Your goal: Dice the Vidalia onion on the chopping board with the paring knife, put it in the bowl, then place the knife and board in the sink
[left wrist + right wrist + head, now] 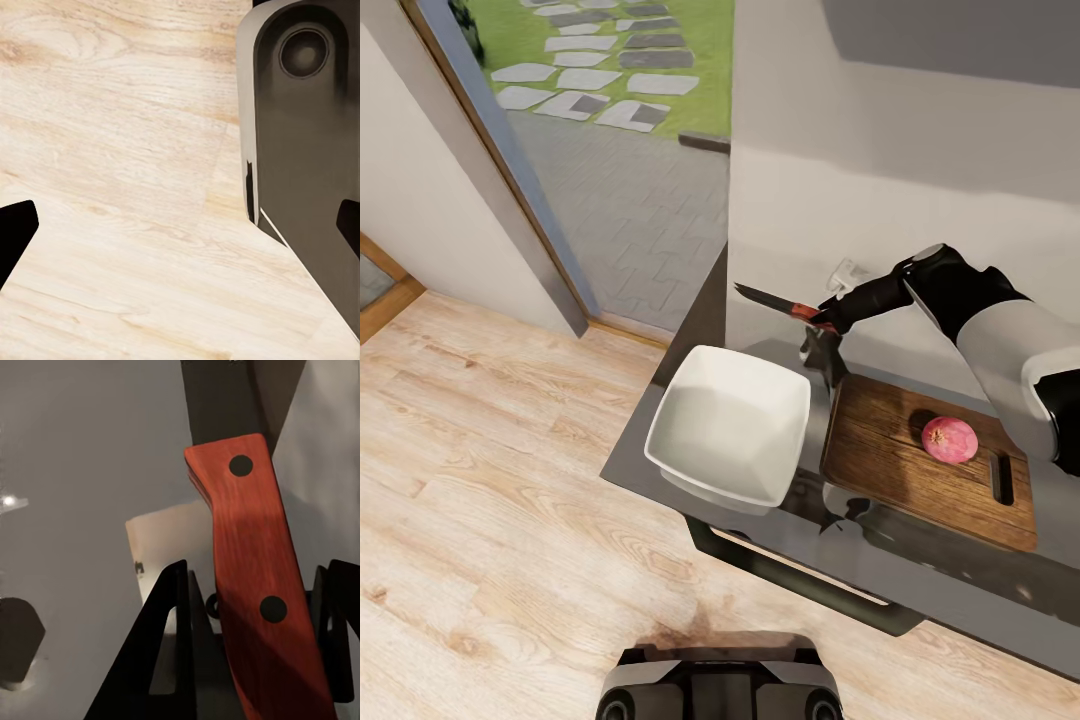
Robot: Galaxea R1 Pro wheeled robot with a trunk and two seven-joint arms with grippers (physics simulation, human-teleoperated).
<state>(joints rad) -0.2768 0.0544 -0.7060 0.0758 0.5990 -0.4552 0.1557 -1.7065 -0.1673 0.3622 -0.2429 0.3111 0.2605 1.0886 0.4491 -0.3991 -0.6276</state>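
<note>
Since the Vidalia onion (950,440) lay whole on the chopping board (890,455), the paring knife (778,300) was held lifted beyond the board's far-left corner, its red handle clamped in the right pincer (822,322), ready for dicing; the bowl (728,425) was set just left.

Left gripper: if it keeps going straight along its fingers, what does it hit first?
Most likely the wooden floor. In the left wrist view the left gripper is open and points mainly at bare planks, with the robot's dark base just off to one side. Depth is unclear, so the base could be clipped.
</note>
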